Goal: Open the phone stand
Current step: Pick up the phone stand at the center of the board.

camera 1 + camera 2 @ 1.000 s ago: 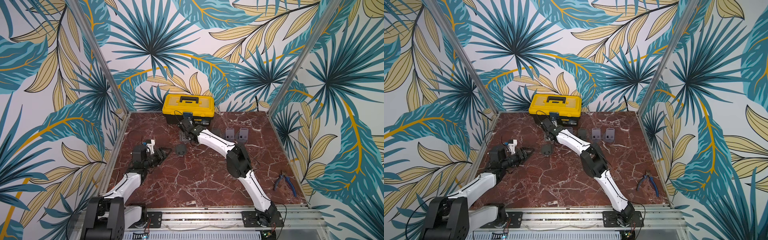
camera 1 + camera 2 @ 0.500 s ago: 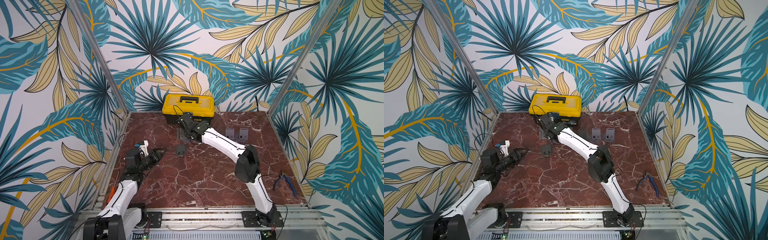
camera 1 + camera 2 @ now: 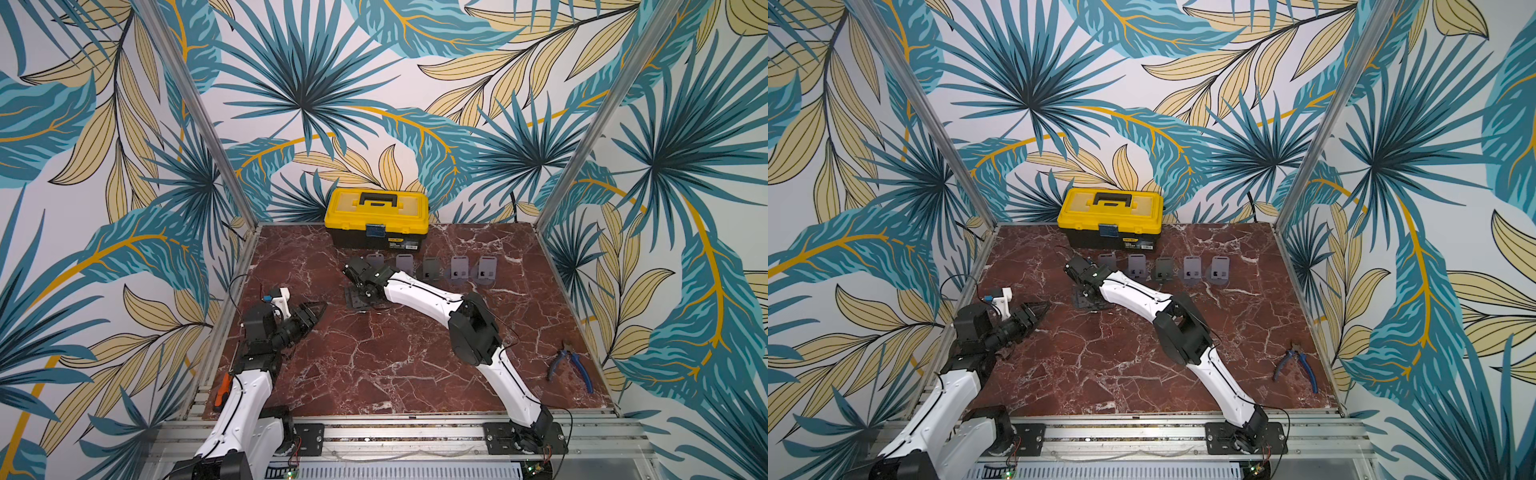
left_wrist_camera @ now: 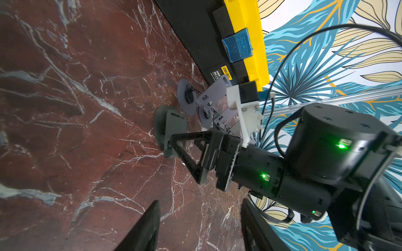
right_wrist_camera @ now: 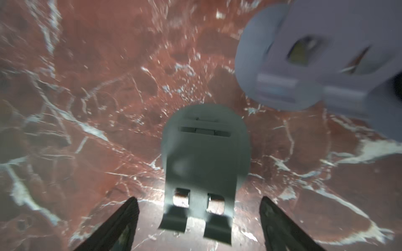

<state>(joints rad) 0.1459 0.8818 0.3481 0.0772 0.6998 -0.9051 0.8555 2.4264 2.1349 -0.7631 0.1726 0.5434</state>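
Note:
The phone stand (image 3: 352, 302) is dark grey and lies folded flat on the marble table, left of centre; it also shows in the other top view as the stand (image 3: 1080, 303). My right gripper (image 3: 360, 291) hangs tilted just over it. In the right wrist view the right gripper (image 5: 199, 198) is open, and the stand (image 5: 204, 156) has its two hooked feet between the fingers, touching neither. My left gripper (image 3: 318, 309) hovers open and empty to the stand's left, seen also as the left gripper (image 4: 199, 217).
A yellow toolbox (image 3: 376, 212) stands at the back. Several pale grey stands (image 3: 460, 268) stand unfolded in a row before it, one close to my right gripper (image 5: 304, 65). Blue-handled pliers (image 3: 567, 363) lie at the right edge and an orange screwdriver (image 3: 222, 390) at the left.
My right gripper has come forward and down from beside the toolbox to just over the folded stand, jaws a little wider. The left arm has drawn back toward the front left.

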